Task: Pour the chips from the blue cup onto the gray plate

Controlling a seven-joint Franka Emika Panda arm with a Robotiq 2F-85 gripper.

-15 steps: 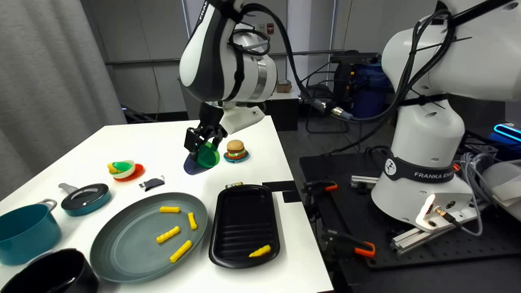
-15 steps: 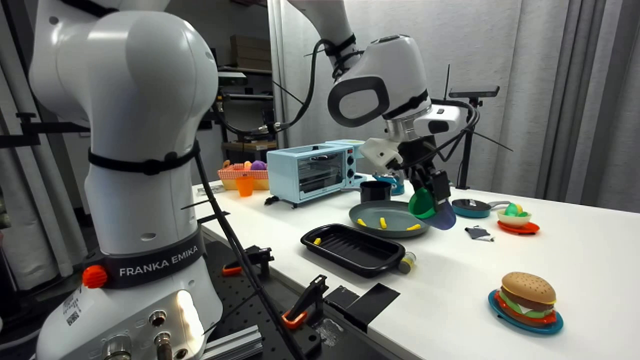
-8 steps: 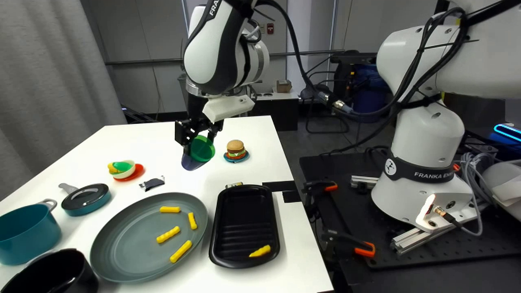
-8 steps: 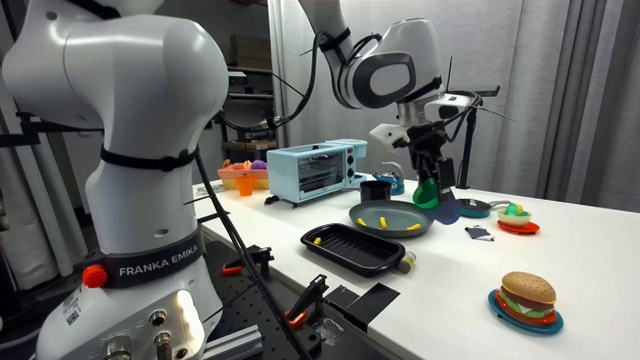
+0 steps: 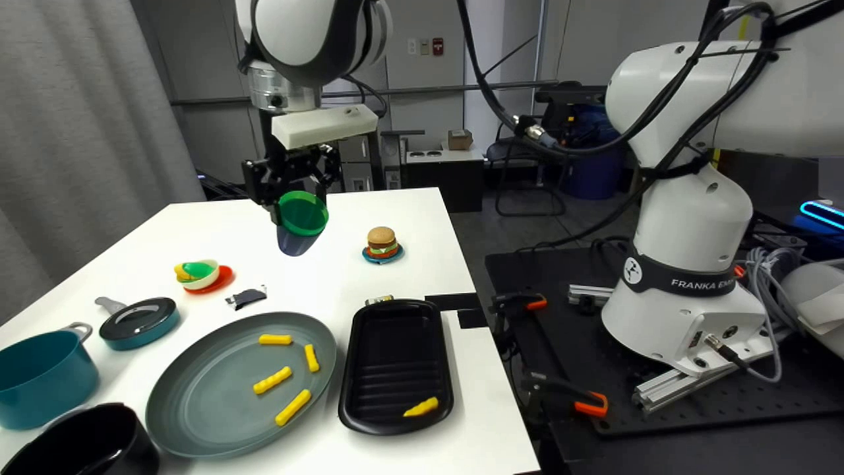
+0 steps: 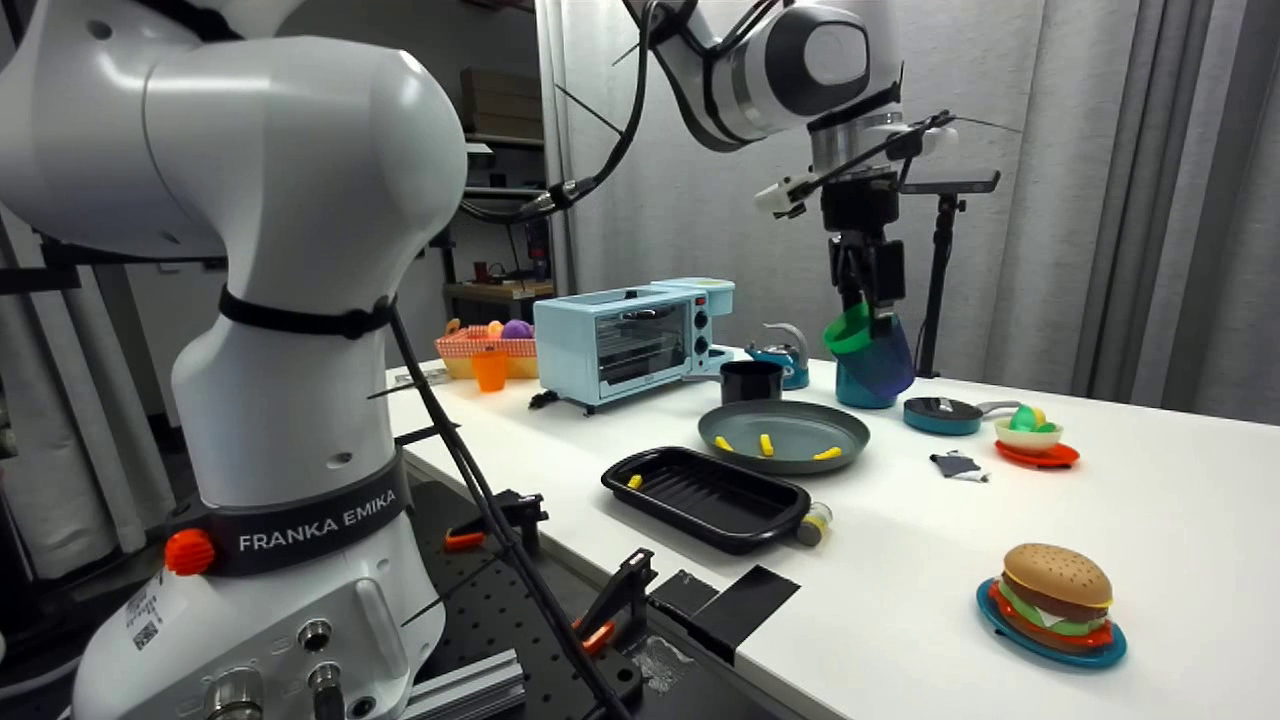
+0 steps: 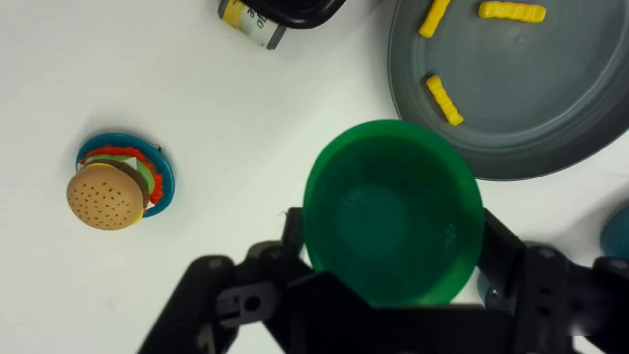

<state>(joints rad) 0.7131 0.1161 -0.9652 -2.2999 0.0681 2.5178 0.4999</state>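
The blue cup (image 5: 298,239) has a green inside and a dark blue outside. My gripper (image 5: 300,198) is shut on it and holds it high above the table, tilted slightly, behind the gray plate (image 5: 211,389). In the wrist view the cup (image 7: 388,211) sits between both fingers, and no chips show inside it. Several yellow chips (image 5: 271,380) lie on the plate, which also shows in the wrist view (image 7: 535,73). Another chip (image 5: 421,407) lies in the black tray. The cup (image 6: 880,360) also shows in an exterior view, above the far part of the table.
The black tray (image 5: 395,349) stands beside the plate, with a small can (image 6: 814,524) at its end. A toy burger (image 5: 382,241), teal pot (image 5: 46,376), black pot (image 5: 79,442), small pan (image 5: 140,323), wrapper (image 5: 247,297) and bowl (image 5: 198,277) stand around. A toaster oven (image 6: 630,340) is farther off.
My gripper has risen with the cup and moved left in an exterior view. The cup has turned from strongly tilted to less tilted. The chips and plate have not moved.
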